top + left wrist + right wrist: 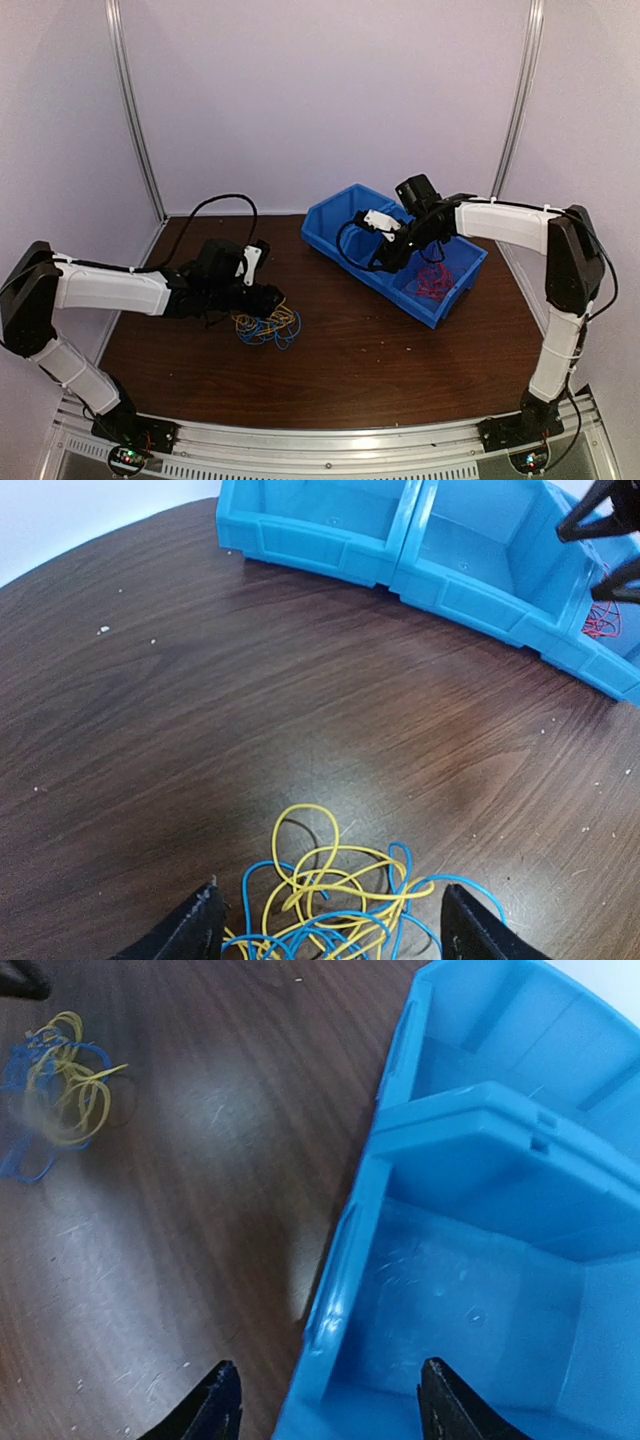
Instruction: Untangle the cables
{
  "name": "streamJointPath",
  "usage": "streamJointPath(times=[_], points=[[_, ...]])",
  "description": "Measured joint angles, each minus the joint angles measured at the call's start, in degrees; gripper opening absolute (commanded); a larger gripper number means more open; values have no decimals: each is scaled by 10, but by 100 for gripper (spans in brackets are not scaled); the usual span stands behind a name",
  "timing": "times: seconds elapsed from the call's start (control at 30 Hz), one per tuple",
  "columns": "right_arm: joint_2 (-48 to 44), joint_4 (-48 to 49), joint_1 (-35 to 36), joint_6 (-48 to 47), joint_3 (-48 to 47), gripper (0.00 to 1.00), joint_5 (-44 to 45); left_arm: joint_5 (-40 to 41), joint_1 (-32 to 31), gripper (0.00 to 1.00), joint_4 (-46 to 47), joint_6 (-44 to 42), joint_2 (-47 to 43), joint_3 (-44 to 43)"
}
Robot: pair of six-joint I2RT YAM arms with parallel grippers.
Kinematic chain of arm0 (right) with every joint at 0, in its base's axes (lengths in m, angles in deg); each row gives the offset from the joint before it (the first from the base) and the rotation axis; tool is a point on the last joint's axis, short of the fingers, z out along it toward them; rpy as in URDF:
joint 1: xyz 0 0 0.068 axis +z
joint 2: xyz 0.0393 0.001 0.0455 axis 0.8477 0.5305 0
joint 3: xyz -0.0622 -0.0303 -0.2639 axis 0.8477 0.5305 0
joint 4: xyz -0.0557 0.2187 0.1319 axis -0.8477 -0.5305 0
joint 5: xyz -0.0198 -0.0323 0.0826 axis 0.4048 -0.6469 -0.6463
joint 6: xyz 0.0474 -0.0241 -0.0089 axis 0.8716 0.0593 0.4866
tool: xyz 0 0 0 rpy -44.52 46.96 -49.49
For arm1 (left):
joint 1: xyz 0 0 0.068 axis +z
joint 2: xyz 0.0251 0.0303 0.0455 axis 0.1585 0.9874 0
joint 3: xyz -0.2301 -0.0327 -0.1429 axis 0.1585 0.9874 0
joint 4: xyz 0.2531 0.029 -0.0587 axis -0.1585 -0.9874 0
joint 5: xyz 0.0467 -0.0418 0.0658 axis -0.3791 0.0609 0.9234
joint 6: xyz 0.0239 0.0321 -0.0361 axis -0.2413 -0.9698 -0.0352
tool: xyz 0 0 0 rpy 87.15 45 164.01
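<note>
Table (200, 680): yellow-blue cables (330, 895) lie tangled below the spread tips of the left claw (337, 930) | right claw (325, 1405): open, empty, over blue bin (470, 1150) | left arm nearer.

Yellow-blue cable tangle (330, 905): lower part cut off by bottom edge, left wrist view; blurred in right wrist view. Red cables (432, 283): strands too small to separate from above. Blue bin (480, 1160): cropped right and bottom, right wrist view.

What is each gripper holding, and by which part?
Nothing is held. The left gripper stands open above the yellow and blue cables without pinching them; the right gripper hangs open over the blue bin.
</note>
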Motion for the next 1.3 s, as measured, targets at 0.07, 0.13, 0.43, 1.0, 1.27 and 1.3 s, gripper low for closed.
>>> streamJointPath(times=[0.07,0.13,0.43,1.0,1.27,1.3], points=[[43,-15,7,1,-61,62,22,0,0,76,0,8,-3,11],[87,-29,16,3,-121,62,45,1,0,76,0,15,-6,21],[237,-110,62,32,-278,55,130,10,5,76,0,28,-32,48],[83,-80,69,26,-18,36,147,17,7,73,31,27,-16,63],[-32,-71,74,18,61,58,132,14,8,73,82,18,57,64],[-44,-70,77,13,60,58,128,13,9,70,92,16,71,63]])
